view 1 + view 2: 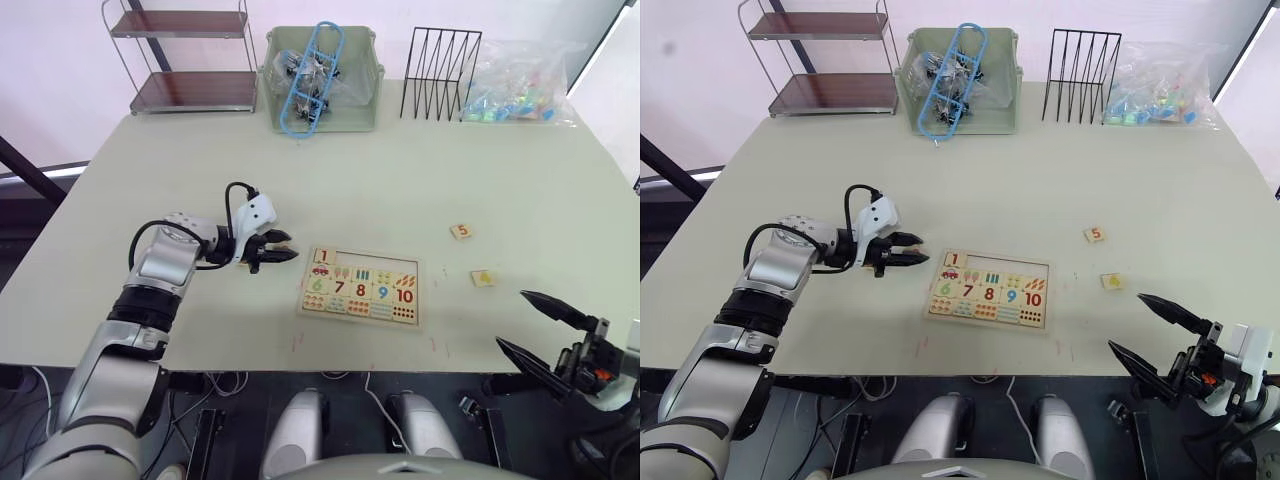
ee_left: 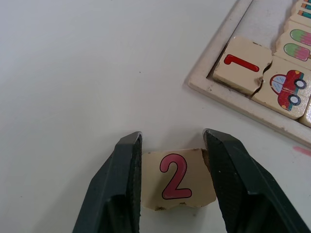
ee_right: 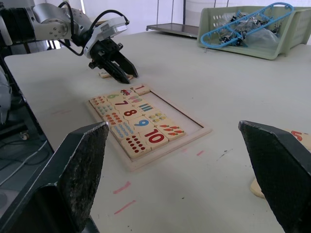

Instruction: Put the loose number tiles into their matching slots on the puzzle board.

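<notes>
The puzzle board (image 1: 362, 287) lies flat near the table's front edge. Its lower row holds 6 to 10, and a tile with a red 1 (image 2: 241, 64) sits in the top-left slot; the other top slots (image 1: 375, 264) are bare. Just left of the board, my left gripper (image 1: 285, 248) is low on the table, closing on a loose tile with a pink 2 (image 2: 176, 177). Two more loose tiles lie right of the board: a 5 (image 1: 461, 231) and a yellow-digit one (image 1: 483, 278). My right gripper (image 1: 509, 318) hangs open off the front right corner, holding nothing.
Along the back edge stand a two-tier shelf (image 1: 185, 55), a green bin (image 1: 322, 80) with blue plastic parts, a black wire rack (image 1: 440, 72) and a clear bag of coloured pieces (image 1: 515, 85). Small red marks (image 1: 298, 342) dot the table in front of the board.
</notes>
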Motion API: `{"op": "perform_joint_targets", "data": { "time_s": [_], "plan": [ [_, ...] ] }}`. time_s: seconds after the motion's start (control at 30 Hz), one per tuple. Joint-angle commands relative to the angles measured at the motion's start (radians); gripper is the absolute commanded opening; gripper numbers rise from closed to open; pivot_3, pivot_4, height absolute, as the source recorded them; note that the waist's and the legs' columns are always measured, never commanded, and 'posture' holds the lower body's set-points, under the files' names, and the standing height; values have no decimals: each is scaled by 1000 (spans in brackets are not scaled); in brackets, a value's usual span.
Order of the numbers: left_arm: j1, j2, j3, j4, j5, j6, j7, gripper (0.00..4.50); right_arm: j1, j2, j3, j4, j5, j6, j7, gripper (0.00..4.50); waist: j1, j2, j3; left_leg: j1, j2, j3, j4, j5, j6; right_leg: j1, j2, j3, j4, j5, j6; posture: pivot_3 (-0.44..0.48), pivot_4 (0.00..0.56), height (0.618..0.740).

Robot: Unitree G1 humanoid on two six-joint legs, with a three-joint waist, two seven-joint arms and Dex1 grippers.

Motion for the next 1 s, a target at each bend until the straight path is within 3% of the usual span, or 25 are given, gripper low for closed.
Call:
{"op": "perform_joint_targets", "data": {
  "time_s": [0.03, 0.43, 0.67, 0.83, 1.0],
  "plan": [
    [26, 13, 9, -30, 3, 29, -1, 1457, -5, -13, -33, -8, 14, -8, 8, 4500, -1, 0, 0, 0, 0, 0, 0, 0, 0, 0, 0, 0, 0, 0, 0, 0, 150, 740],
    [91, 40, 170, -226, -76, 151, 127, 1457, -27, -4, -23, 47, 2, -48, 50, 4500, -3, 0, 0, 0, 1, -4, 0, 0, 0, 0, 1, 0, 0, 0, 0, 0, 150, 740],
    [222, 36, 326, -592, -181, 500, 300, 1457, -74, -8, -19, 109, 19, -58, 112, 4500, -3, 0, 0, 0, 1, -4, 0, 0, 0, 0, 1, 1, 0, 0, 0, 0, 150, 740],
    [280, -51, 441, -838, -234, 800, 510, 1457, -88, -4, -12, 153, 26, -62, 155, 4500, 0, 0, 0, 0, 2, -4, 0, 0, 0, 0, 1, 0, 0, 0, -1, 0, 150, 740],
    [344, -135, 461, -1033, -230, 963, 675, 1457, -101, -14, -18, 178, 36, -51, 196, 4500, -1, 0, 0, 0, 1, -5, 0, 0, 0, 0, 1, 0, 0, 0, -1, 0, 150, 740]
  ]
}}
